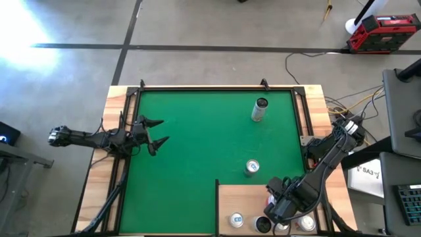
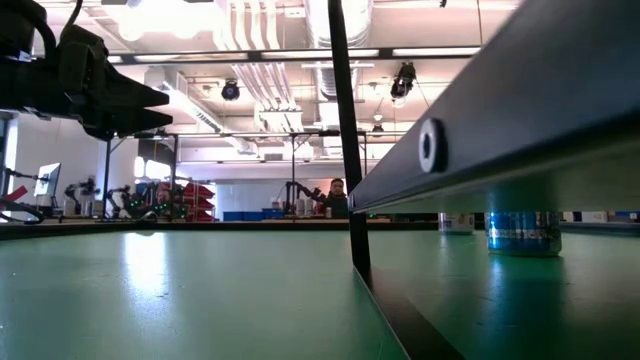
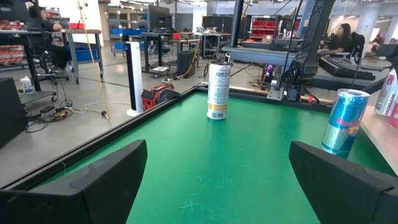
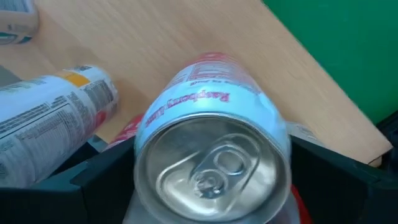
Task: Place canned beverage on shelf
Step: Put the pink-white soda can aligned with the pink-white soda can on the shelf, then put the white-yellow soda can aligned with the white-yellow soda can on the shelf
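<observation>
On the pale wooden shelf [image 1: 240, 197], at the mat's near right, a pale blue and red can [image 4: 211, 112] stands with its silver top up. My right gripper [image 4: 211, 186] points down over it, open, one finger on each side of the can near its top. Other cans [image 1: 237, 220] stand close by on the shelf. A blue and silver can [image 1: 252, 167] stands on the green mat just beyond the shelf's far edge, and a tall white can [image 1: 260, 108] stands farther back. My left gripper [image 1: 156, 135] hovers open, level, over the mat's left side. My right gripper's fingers [image 4: 93, 180] stand close against the two sides of the can's upper wall [image 4: 146, 124], coming from above. Whether they touch it, I cannot tell. The can stands upright with its bottom on the shelf.
A white can with a yellow label [image 4: 56, 118] stands right beside the can between my fingers, and another can [image 4: 15, 18] stands farther off. The shelf is raised above the mat on a dark post [image 2: 350, 180]. Wooden rim strips [image 1: 118, 131] frame the mat.
</observation>
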`<action>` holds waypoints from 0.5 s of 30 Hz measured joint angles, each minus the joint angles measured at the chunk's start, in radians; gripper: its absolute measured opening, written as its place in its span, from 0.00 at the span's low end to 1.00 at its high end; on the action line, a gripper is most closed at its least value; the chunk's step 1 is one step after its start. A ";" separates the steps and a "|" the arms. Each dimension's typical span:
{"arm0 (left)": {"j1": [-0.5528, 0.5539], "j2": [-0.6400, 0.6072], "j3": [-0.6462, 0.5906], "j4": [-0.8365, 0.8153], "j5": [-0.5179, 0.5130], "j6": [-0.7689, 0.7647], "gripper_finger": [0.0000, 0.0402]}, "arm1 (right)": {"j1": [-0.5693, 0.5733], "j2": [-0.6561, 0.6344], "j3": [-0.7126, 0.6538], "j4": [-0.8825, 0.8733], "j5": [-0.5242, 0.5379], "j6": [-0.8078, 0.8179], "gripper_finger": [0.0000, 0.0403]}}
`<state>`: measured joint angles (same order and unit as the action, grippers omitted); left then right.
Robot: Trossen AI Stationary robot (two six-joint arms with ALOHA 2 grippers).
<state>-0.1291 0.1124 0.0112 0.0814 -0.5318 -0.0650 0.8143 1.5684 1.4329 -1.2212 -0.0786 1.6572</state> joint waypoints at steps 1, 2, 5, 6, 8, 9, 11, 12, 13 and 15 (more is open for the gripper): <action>0.000 0.000 0.000 0.000 0.000 0.000 0.94 | 0.000 0.000 0.004 0.001 0.001 0.000 0.91; 0.000 0.001 0.000 0.000 0.000 0.000 0.94 | 0.000 0.000 0.008 -0.001 0.001 0.000 0.91; 0.000 0.001 0.000 0.000 0.000 0.000 0.94 | 0.000 -0.001 0.027 -0.013 0.001 0.000 0.92; 0.000 0.001 0.000 0.000 0.000 0.000 0.94 | 0.000 -0.002 0.033 -0.021 0.001 0.000 0.92; 0.000 0.001 0.000 0.000 0.000 0.000 0.94 | 0.000 -0.002 0.046 -0.036 0.001 0.000 0.92; 0.000 0.001 0.000 0.000 0.000 0.000 0.94 | 0.000 -0.002 0.053 -0.042 0.001 0.000 0.92; 0.000 0.001 0.000 0.000 0.000 0.000 0.94 | -0.002 -0.002 0.068 -0.060 0.001 0.000 0.92; 0.000 0.001 0.000 0.000 0.000 0.000 0.94 | -0.003 -0.002 0.073 -0.070 0.001 0.000 0.92; 0.000 0.001 0.000 0.000 0.000 0.000 0.94 | -0.003 -0.003 0.078 -0.078 0.002 0.000 0.92; 0.000 0.001 0.000 0.000 0.000 0.000 0.94 | -0.005 -0.003 0.084 -0.087 0.003 -0.005 0.92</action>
<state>-0.1291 0.1139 0.0110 0.0812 -0.5318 -0.0650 0.8090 1.5658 1.5173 -1.3082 -0.0756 1.6519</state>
